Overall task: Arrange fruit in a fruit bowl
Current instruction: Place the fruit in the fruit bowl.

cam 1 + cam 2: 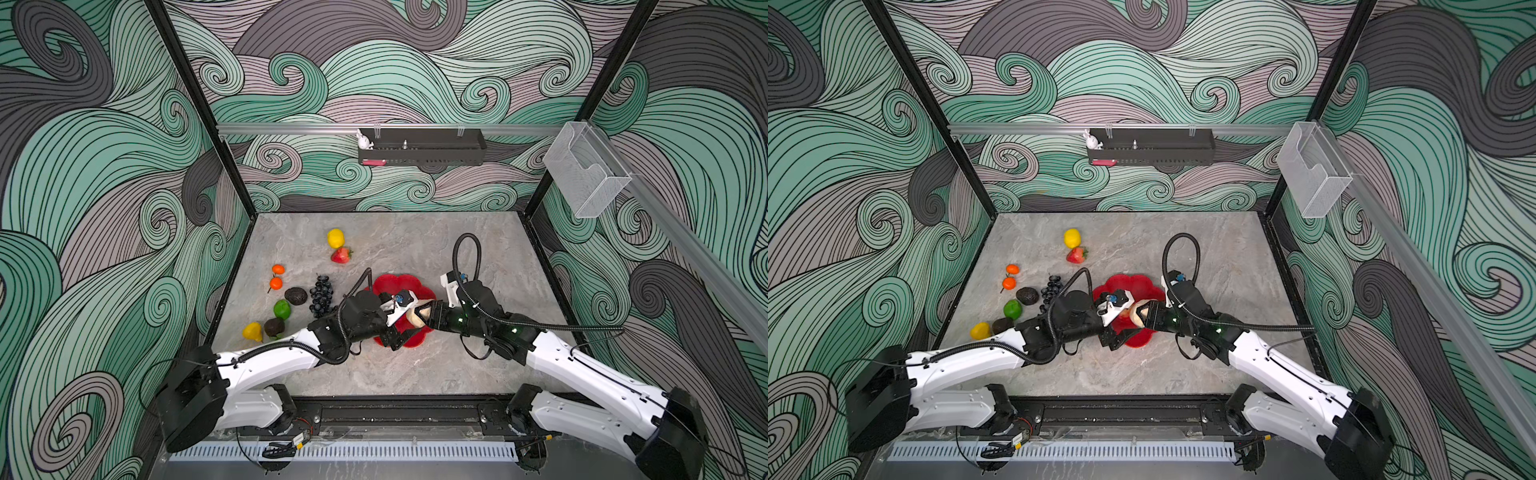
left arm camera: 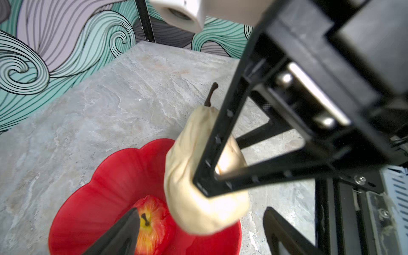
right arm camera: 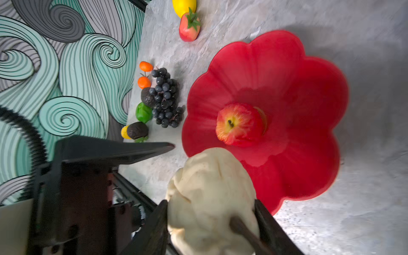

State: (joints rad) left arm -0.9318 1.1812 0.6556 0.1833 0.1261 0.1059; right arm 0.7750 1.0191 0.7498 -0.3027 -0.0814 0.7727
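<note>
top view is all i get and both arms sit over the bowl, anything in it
Observer: Yes. The right wrist view shows a red apple sitting stem-up in the middle of the fruit bowl.
Operator: who's holding the beige thing
Observer: The right gripper. Its fingers press on both sides of the beige piece.
Operator: is the left gripper on it too
Observer: No. In the left wrist view the left gripper is open, with both fingers apart from the beige piece.
</note>
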